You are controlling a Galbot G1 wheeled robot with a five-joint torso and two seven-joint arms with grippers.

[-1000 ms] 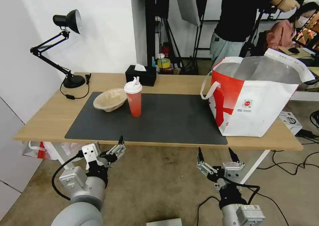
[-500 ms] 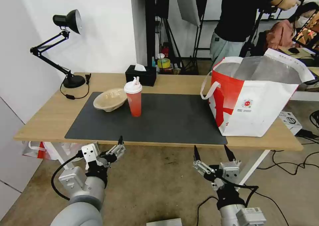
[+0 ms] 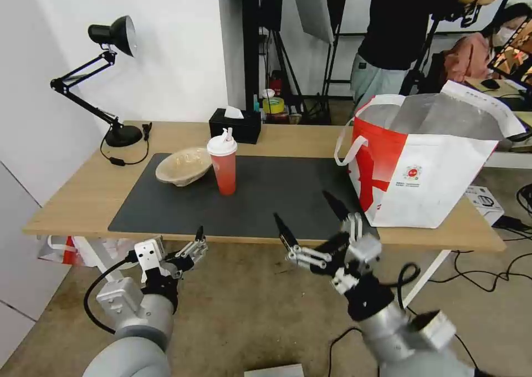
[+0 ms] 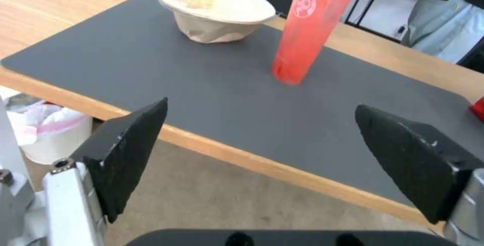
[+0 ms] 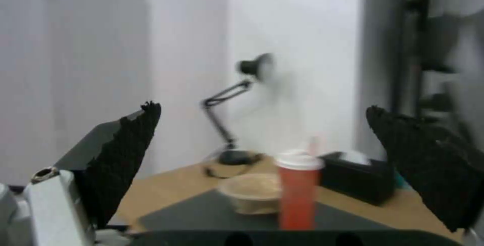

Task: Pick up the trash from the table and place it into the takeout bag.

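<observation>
Right hand point(image 3: 313, 222), spread wide and empty at the worktop's point(image 3: 83, 191) near edge, should straddle the upright red cup point(image 3: 223, 165) beside the pulp bowl point(image 3: 183, 166), gripping low; left hand point(image 3: 197, 244) idles open below; takeout bag point(image 3: 432, 161) stands right.

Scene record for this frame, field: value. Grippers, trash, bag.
left gripper: open, below the table's near edge
right gripper: open, raised at the near edge, facing the cup
red cup: upright on the grey mat
pulp bowl: upright on the mat, beside the cup
takeout bag: open, at the table's right end
</observation>
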